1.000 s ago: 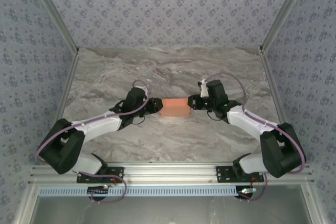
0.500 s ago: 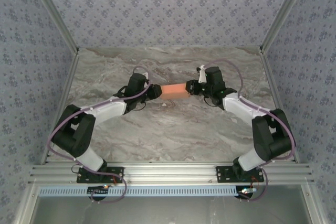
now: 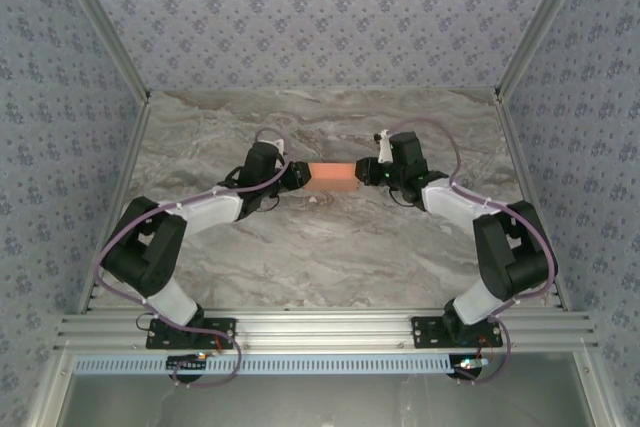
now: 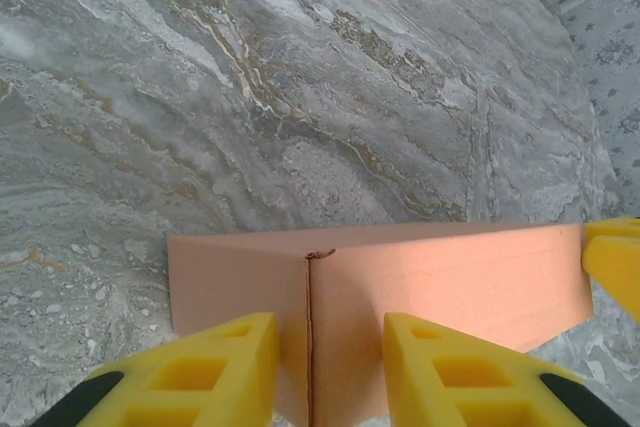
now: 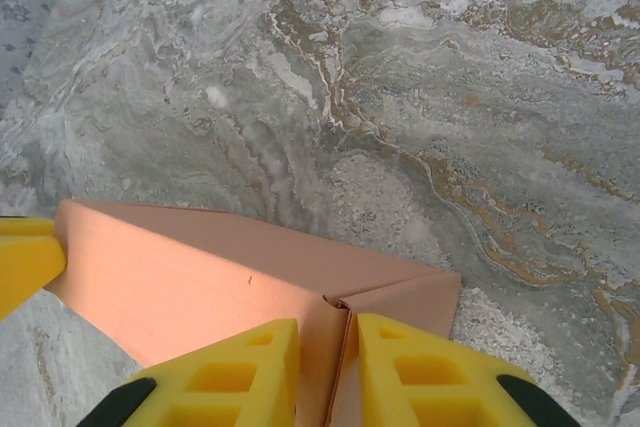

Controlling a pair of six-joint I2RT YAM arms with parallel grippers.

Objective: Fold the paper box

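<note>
Plain salmon-orange on the paper box (image 3: 333,175), no print; thin dark-brown line down its corner seam in left wrist view. Under the paper box: table (image 3: 330,247) in grey marble pattern, white streaks, tan-brown veins. At either end of the paper box: bright yellow fingers (image 4: 210,367) on left gripper (image 4: 330,347) and right gripper (image 5: 330,357), black pads at their bases. Flanking the paper box: left arm (image 3: 205,212) and right arm (image 3: 455,199), black joints, white links. Behind the paper box: walls (image 3: 320,7) in blue-grey, small repeating floral motif. Nearer than the paper box: silver aluminium frame (image 3: 330,327).
</note>
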